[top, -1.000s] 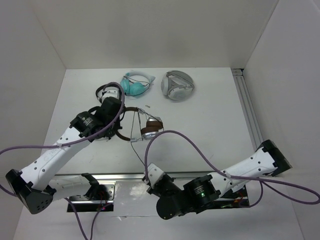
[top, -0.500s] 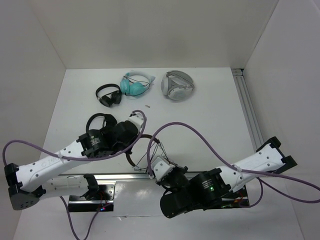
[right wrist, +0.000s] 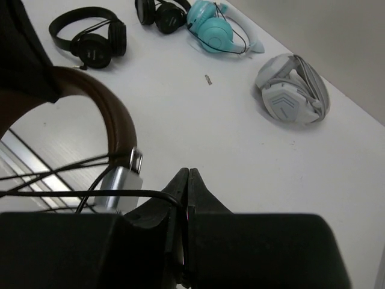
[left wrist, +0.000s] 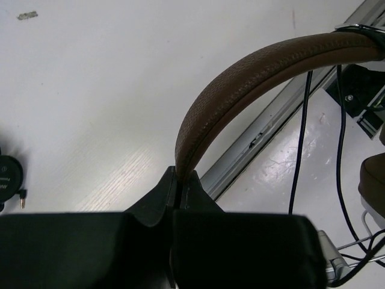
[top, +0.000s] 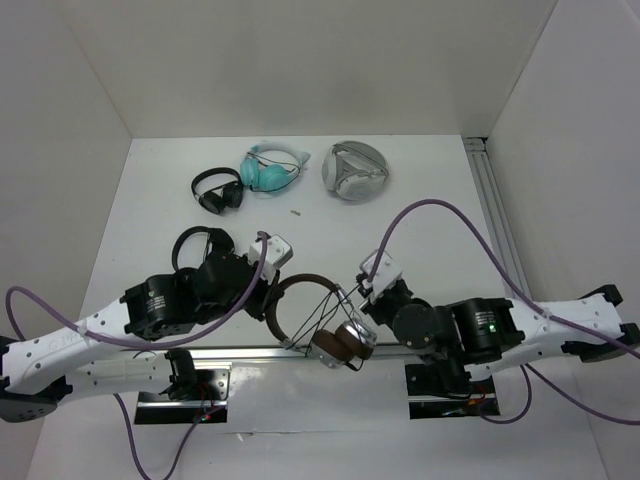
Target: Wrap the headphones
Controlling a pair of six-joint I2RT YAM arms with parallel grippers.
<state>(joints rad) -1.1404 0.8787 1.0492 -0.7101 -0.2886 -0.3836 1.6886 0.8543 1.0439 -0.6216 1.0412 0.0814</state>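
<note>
The headphones have a brown headband (top: 303,283) and silver earcups with brown pads (top: 341,346). They hang over the near rail. My left gripper (top: 270,303) is shut on the middle of the headband (left wrist: 240,72), between its two ends. Thin black cable (top: 322,315) runs in strands across the band's opening. My right gripper (top: 360,296) is just right of the headband. In the right wrist view, its jaws (right wrist: 188,176) are shut and the cable (right wrist: 90,194) runs into them beside the silver yoke (right wrist: 120,182).
At the back of the table lie a black pair (top: 218,190), a teal pair (top: 272,168) and a grey-white pair (top: 354,170). Another black pair (top: 195,243) lies by my left arm. A metal rail (top: 240,352) runs along the near edge, and another (top: 497,210) runs along the right.
My left gripper has carried the headphones from the middle of the table to the near rail. My right gripper has moved up and right, now holding cable beside the headband.
</note>
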